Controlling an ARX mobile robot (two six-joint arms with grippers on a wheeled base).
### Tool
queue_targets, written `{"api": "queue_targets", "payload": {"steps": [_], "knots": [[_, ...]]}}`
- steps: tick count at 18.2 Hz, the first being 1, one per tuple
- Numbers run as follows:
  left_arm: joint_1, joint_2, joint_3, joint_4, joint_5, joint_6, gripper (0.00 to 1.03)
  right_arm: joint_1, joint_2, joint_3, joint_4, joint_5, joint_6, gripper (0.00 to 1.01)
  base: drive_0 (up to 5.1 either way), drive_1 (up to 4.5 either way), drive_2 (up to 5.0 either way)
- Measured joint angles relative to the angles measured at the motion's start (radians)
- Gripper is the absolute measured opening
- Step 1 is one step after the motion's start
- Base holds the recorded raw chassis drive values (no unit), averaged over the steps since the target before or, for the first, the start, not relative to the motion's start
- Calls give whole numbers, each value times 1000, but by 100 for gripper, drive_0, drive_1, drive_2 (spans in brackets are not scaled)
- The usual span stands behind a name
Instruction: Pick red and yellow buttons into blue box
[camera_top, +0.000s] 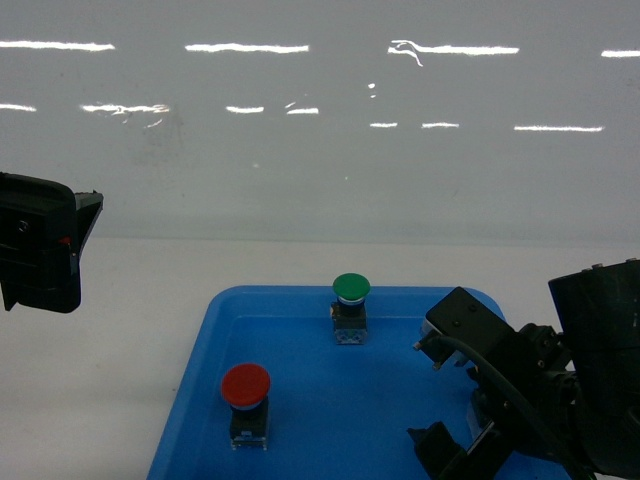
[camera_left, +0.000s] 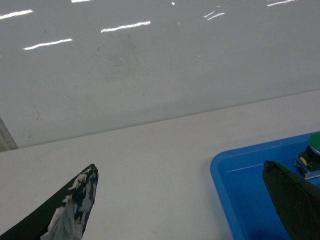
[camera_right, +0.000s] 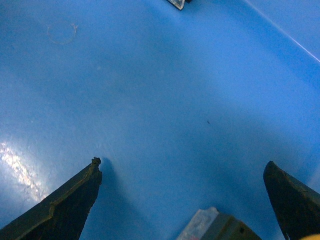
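Spread wide, the right gripper (camera_right: 182, 200) hangs low over the blue tray (camera_top: 200, 345), likely bracketing a button beneath. Red button (camera_top: 246, 388) stands left of it. Left gripper (camera_left: 180, 200), also spread, waits beside the tray.

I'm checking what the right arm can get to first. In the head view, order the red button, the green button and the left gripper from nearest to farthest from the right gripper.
Measured from the right gripper, low on the right over the blue tray:
1. Green button, at the tray's back.
2. Red button, front left of the tray.
3. Left gripper, far left, off the tray.
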Motion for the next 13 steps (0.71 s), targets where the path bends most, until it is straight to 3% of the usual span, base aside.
{"api": "queue_targets", "payload": {"steps": [7,8,9,10,11,13], "knots": [[0,0,0,0,0,0,98,13,11,16,24,22,-8,98,0,0,0],[0,0,0,0,0,0,98,15,10,15,15,21,-8,92,0,0,0],[0,0,0,0,0,0,98,13,4,12,10,35,-16,75,0,0,0],[0,0,0,0,0,0,98,9,-2,18,-15,58,-28,48,0,0,0],[0,0,0,0,0,0,98,10,-3,28,-27,60,-36,36,0,0,0],[0,0,0,0,0,0,98,11,-3,39,-26,59,-43,35,0,0,0]]}}
